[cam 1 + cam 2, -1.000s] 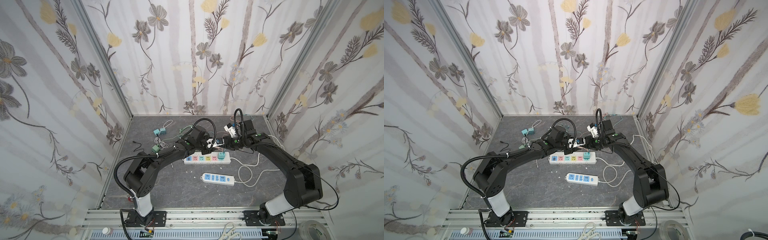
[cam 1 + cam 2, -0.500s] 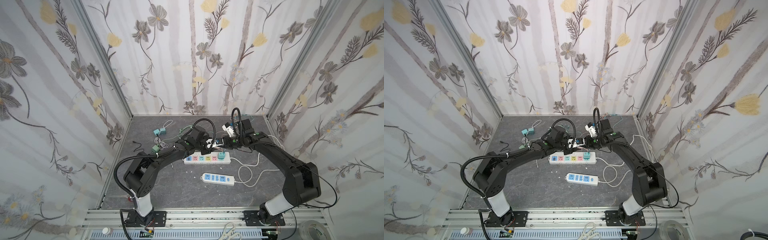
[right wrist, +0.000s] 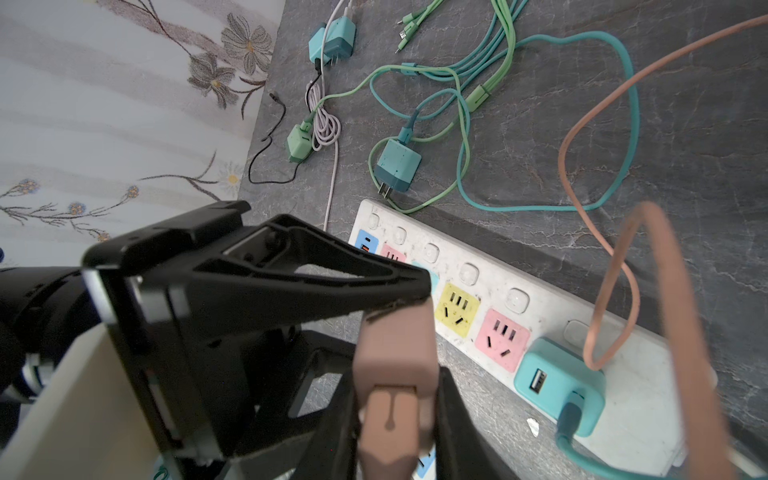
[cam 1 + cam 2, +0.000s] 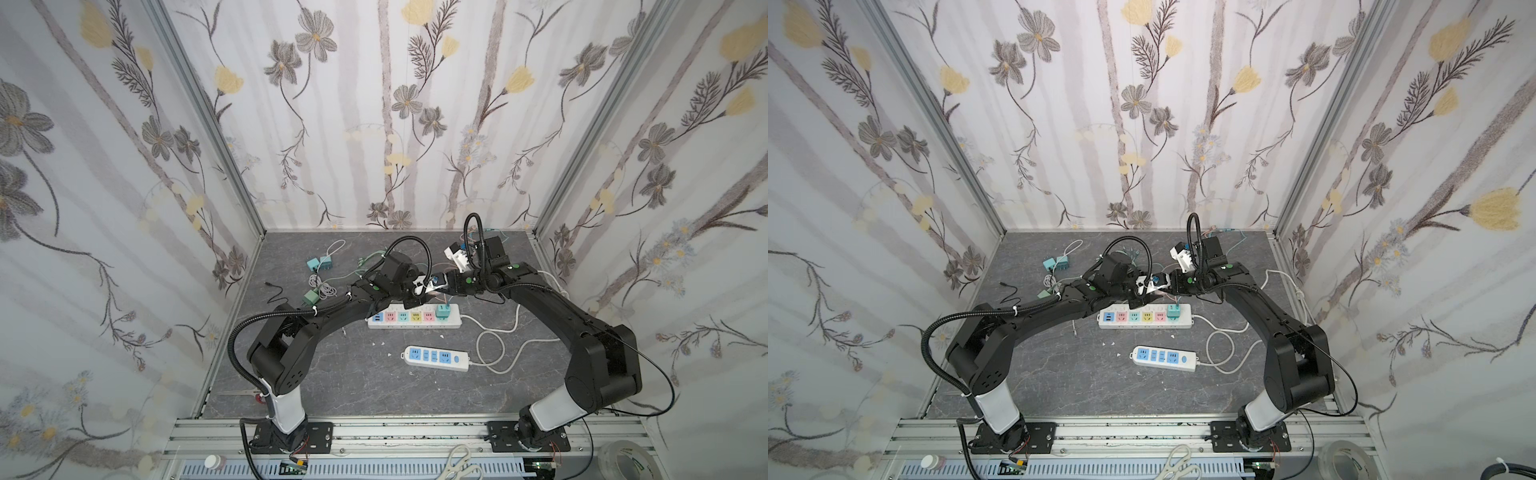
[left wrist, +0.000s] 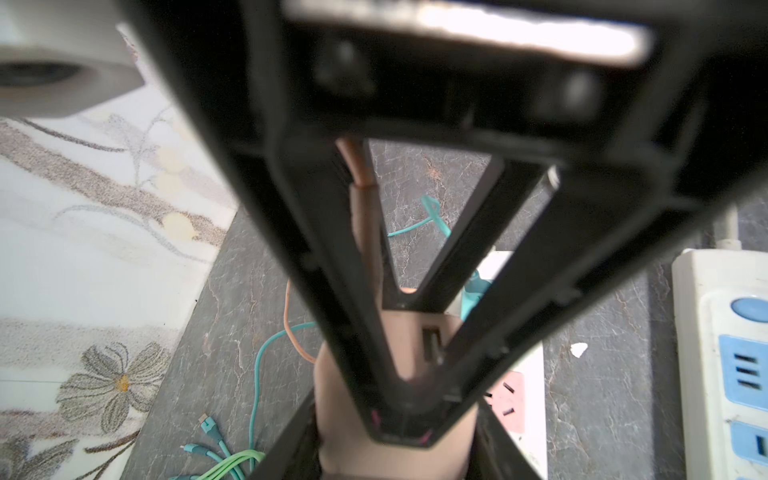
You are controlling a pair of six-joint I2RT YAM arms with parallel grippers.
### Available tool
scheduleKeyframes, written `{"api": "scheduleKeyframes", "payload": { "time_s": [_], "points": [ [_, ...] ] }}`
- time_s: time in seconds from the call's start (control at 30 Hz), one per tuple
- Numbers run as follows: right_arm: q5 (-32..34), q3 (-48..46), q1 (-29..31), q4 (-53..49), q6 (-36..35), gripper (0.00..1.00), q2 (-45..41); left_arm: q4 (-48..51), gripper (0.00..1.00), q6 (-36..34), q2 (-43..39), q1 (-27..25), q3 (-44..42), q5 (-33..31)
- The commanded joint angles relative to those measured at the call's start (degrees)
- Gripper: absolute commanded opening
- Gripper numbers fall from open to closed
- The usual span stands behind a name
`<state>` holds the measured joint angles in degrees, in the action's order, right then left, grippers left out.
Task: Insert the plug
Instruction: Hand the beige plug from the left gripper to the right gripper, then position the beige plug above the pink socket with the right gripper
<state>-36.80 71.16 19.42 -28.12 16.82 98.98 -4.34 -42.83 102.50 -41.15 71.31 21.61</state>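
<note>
A salmon-pink plug [image 3: 395, 345], a charger block with its pink cable [image 3: 602, 291] in its socket, hangs above the white power strip [image 3: 469, 272]. My right gripper [image 3: 395, 374] is shut on the block's two sides. My left gripper [image 5: 395, 449] faces it from the opposite side, with one finger [image 3: 332, 274] lying against the block's far end. Its jaws flank the plug [image 5: 332, 395] closely; I cannot tell whether they press it. In both top views the grippers [image 4: 422, 291] [image 4: 1167, 286] meet tip to tip over the strip [image 4: 453, 322] [image 4: 1185, 321].
A teal charger [image 3: 557, 386] sits in the strip's end socket, beside a free pink socket [image 3: 503, 338] and a yellow one [image 3: 457, 307]. Loose teal and green chargers [image 3: 397, 164] and cables [image 3: 465, 137] lie behind. A second strip [image 4: 461, 362] lies nearer the front.
The right gripper has edged slightly toward the left one at the meeting point over the strip. Both arms otherwise stay where they were.
</note>
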Motion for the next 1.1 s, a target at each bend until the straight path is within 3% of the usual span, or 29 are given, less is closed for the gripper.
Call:
{"api": "scheduleKeyframes", "payload": {
  "time_s": [0.0, 0.1, 0.17, 0.33, 0.6, 0.93, 1.07],
  "points": [
    [1.43, 0.82, 0.09, 1.4, -0.47, 0.0, 0.51, -4.66, 0.63, 1.32, -0.4, 0.27, -0.55, -0.5],
    [2.14, 1.05, -0.06, 1.18, -0.61, 0.0, 0.78, -4.24, 0.7, 1.61, -0.63, 0.6, -1.03, -0.04],
    [2.51, 1.22, -0.07, 0.91, -1.36, 0.0, 0.86, -4.35, 0.82, 1.52, -1.42, 0.86, -1.88, 0.87],
    [3.38, 1.69, -0.01, 0.88, -5.49, 0.0, 0.86, -8.13, 1.0, 4.47, -4.08, 2.04, -5.96, -0.43],
    [7.42, 6.45, 0.09, -2.73, -15.47, 0.0, 3.95, -21.97, 1.0, 15.21, -12.9, 3.94, -18.31, -10.67],
    [11.04, 16.15, 2.19, -18.45, -42.13, 0.0, 10.58, -24.99, 1.0, 25.8, -23.81, 5.18, -27.51, -29.76],
    [14.35, 20.14, 4.57, -25.36, -51.76, 0.0, 14.19, -26.14, 1.0, 30.62, -26.91, 6.97, -29.81, -34.41]
  ]
}}
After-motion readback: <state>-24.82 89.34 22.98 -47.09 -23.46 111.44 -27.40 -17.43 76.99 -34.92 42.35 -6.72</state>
